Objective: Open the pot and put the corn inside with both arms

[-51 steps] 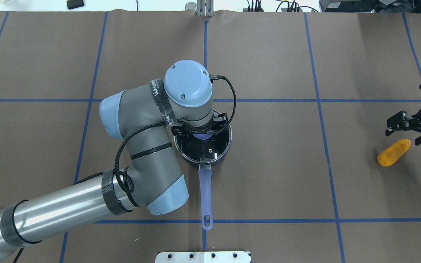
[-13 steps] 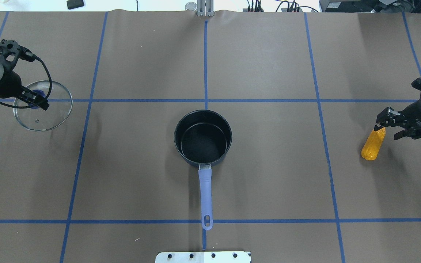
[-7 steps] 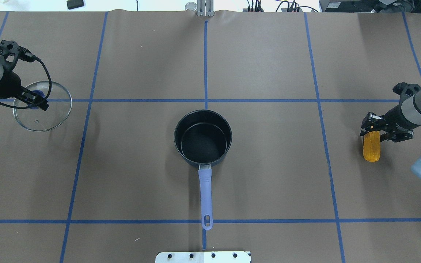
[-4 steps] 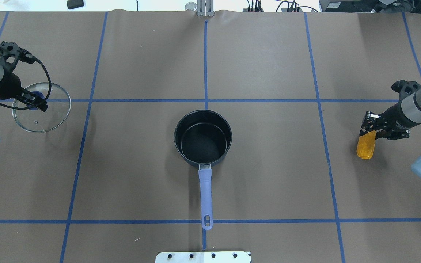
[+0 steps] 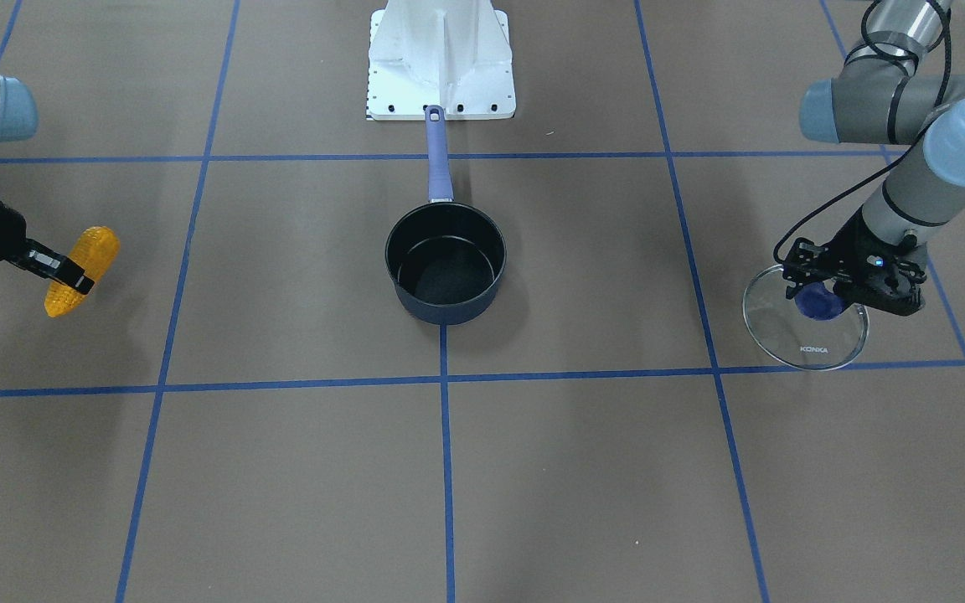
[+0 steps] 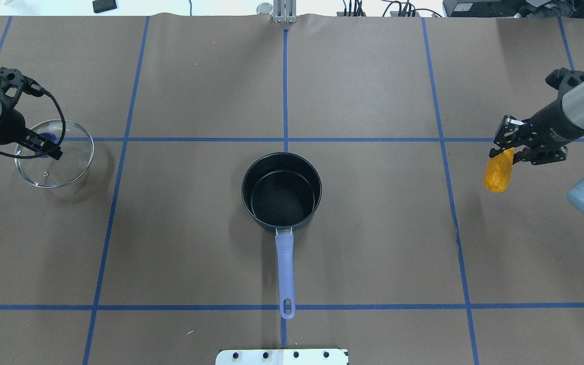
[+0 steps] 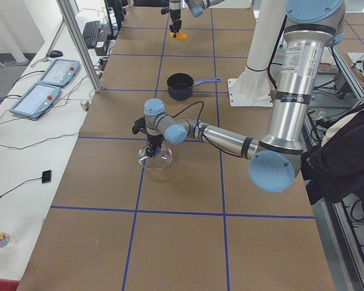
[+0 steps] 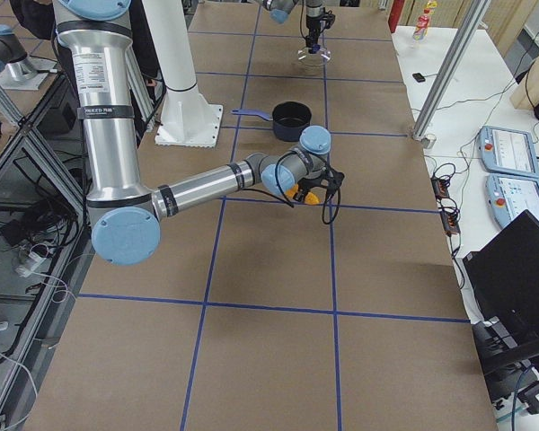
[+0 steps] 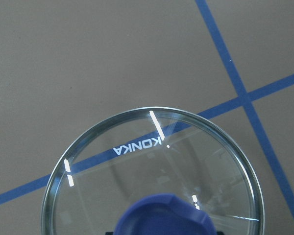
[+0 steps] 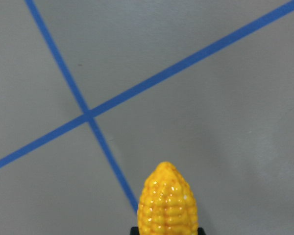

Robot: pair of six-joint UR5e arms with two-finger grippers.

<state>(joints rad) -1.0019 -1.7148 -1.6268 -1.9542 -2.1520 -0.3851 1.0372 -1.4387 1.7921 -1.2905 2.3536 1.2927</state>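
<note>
Facing the robot, one dark navy pot [image 5: 446, 308] stands open at mid-table [image 5: 281, 486]. Its single purple-blue handle [image 5: 437, 159] points to 12 o'clock, toward one white base plate [image 5: 441, 84]. Well apart, at the pot's 9 o'clock, the right gripper [image 5: 70, 276] pinches one orange-yellow corn [image 5: 97, 245]. At the pot's 3 o'clock, equally far off, the left gripper [image 5: 838, 283] grips the blue knob [image 5: 817, 306] of one round glass lid [image 5: 809, 345] marked KONKA. Whether the lid touches the table cannot be told. Between pot and corn lie only brown paper and blue tape lines [image 5: 172, 335]. From overhead the sides swap: the corn is at 3 o'clock, the lid at 9 and the handle at 6. The left side view shows the near arm over the lid, with the pot beyond at 12 o'clock and the corn farthest. The right side view shows the near arm holding the corn above the paper, with the pot beyond. The left wrist camera sees the knob at 6 o'clock. The right wrist camera sees the corn's tapered tip pointing away.
</note>
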